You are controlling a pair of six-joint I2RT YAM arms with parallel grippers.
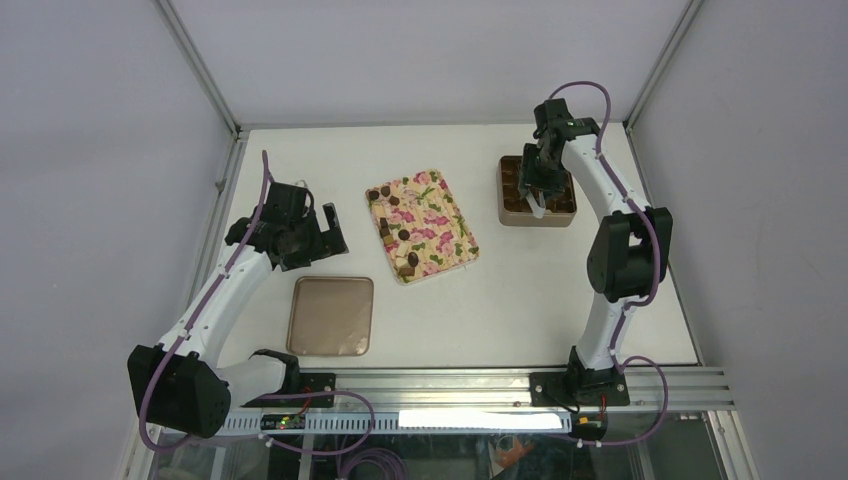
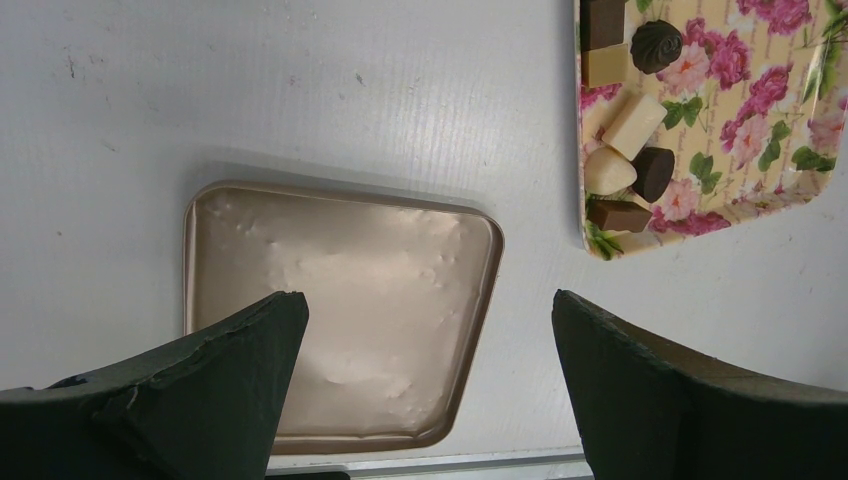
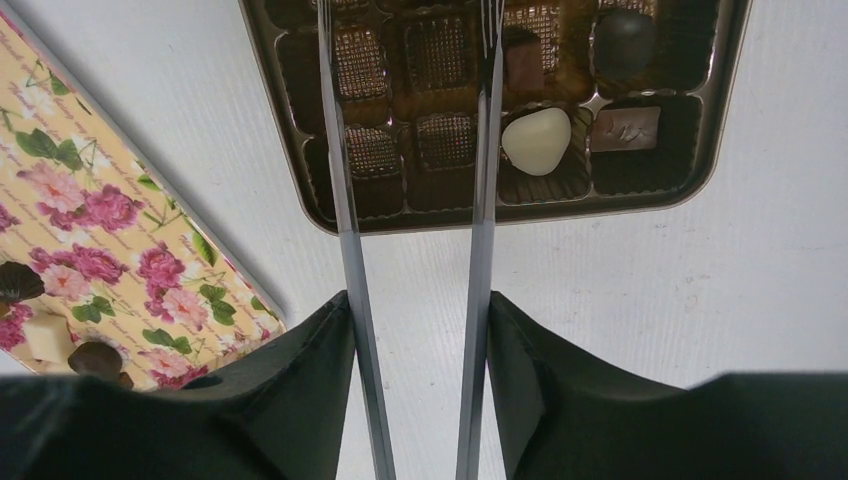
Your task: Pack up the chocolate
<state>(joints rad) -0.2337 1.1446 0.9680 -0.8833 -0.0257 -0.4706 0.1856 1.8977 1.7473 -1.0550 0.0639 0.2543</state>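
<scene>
Carefully, we line right gripper [image 1: 538, 203] up square over one box [image 3: 700, 185] cell; blades apart, left gripper [image 2: 425, 300] gaping too.

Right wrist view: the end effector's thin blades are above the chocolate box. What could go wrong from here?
1. The right end effector has one blade running close beside the white chocolate already in the box. Coming down off-centre could bump seated pieces or catch a divider.
2. On the floral tray, the loose chocolates lie touching, so a pick there may shove its neighbours.
</scene>
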